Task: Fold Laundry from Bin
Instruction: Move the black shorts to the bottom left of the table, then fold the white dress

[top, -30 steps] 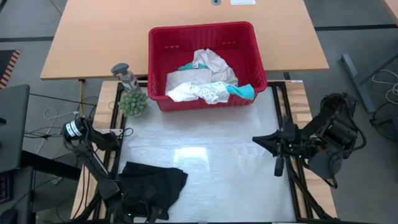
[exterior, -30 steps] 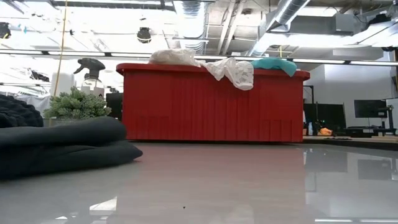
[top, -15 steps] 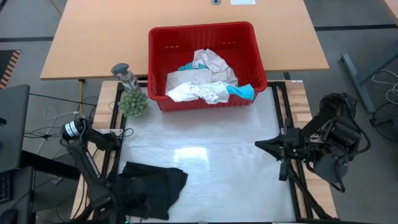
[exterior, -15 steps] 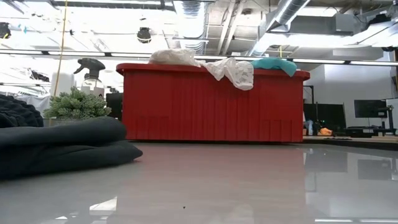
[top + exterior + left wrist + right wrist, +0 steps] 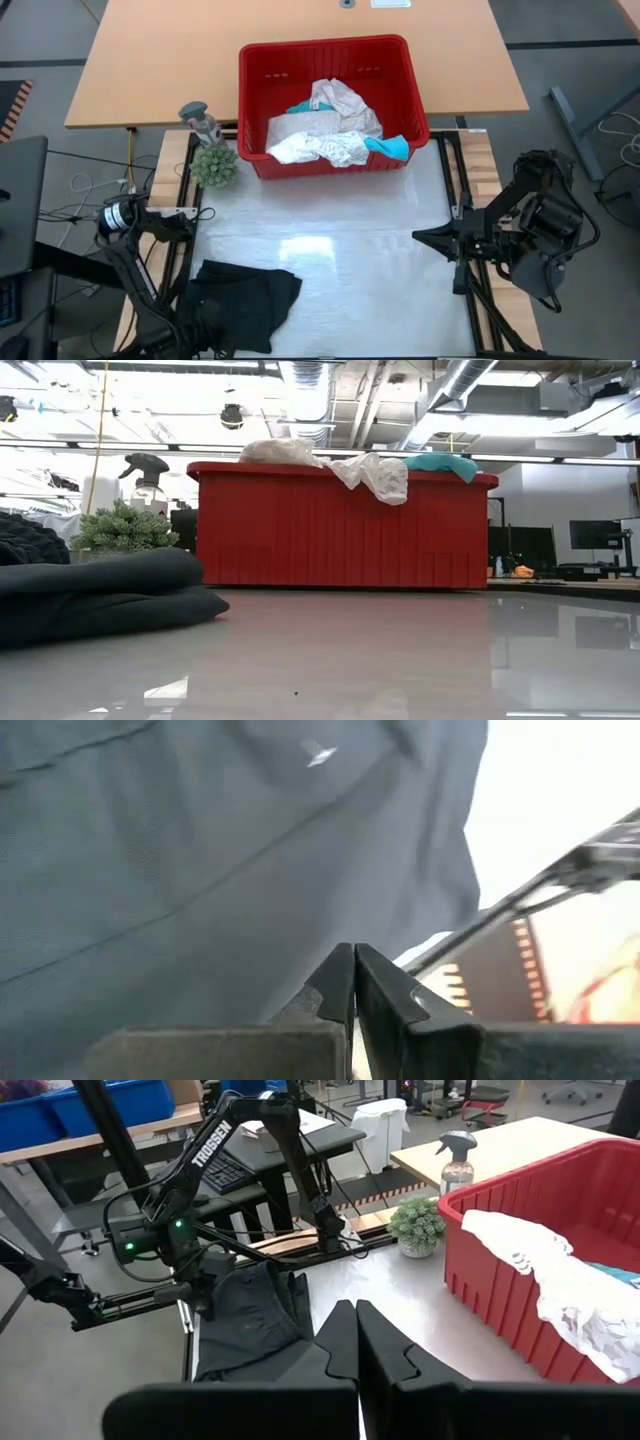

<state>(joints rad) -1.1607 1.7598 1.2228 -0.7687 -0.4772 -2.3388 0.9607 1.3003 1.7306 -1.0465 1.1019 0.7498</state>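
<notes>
The left arm is low at the near edge of the table, the right one is raised at the right side, and neither holds anything. Farthest left, the left gripper (image 5: 352,982) hangs over the black garment (image 5: 243,302), its fingers pressed together and empty; I reckon it is moving just above the cloth so that nothing gets dragged. That garment lies in a flat, roughly squared bundle on the near left part of the table (image 5: 340,260), which reads to me as one piece already folded and set aside, out of the way of the open working area in the middle. Behind it stand a small green plant (image 5: 214,164) and a spray bottle (image 5: 200,120), just beside the left end of the red bin (image 5: 254,75). The bin sits at the far side of the table, and the rest of the laundry is heaped inside: a white lacy garment (image 5: 322,137) draped toward the near rim, with a teal garment (image 5: 392,147) poking out beneath it. Over at the right edge, the right gripper (image 5: 418,236) is likewise shut on nothing, pointing inward across the bare table, well apart from the bin.
</notes>
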